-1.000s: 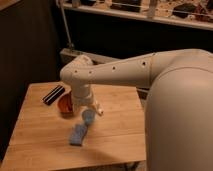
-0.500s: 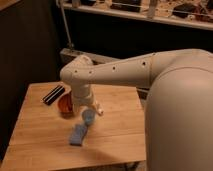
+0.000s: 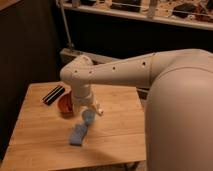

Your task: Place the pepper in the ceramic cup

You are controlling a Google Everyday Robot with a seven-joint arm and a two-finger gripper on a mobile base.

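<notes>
The small pale blue ceramic cup [image 3: 89, 118] stands upright on the wooden table [image 3: 45, 125], near its middle. My gripper [image 3: 96, 108] hangs at the end of the white arm, well above the cup. The pepper does not show; it may be hidden by the gripper or the arm. The arm's wrist covers part of the table behind the cup.
An orange-brown bowl [image 3: 64, 104] sits left of the cup, partly behind the arm. A flat blue pad [image 3: 77, 135] lies in front of the cup. A black oblong object [image 3: 54, 94] lies at the back left. Dark shelving stands behind the table.
</notes>
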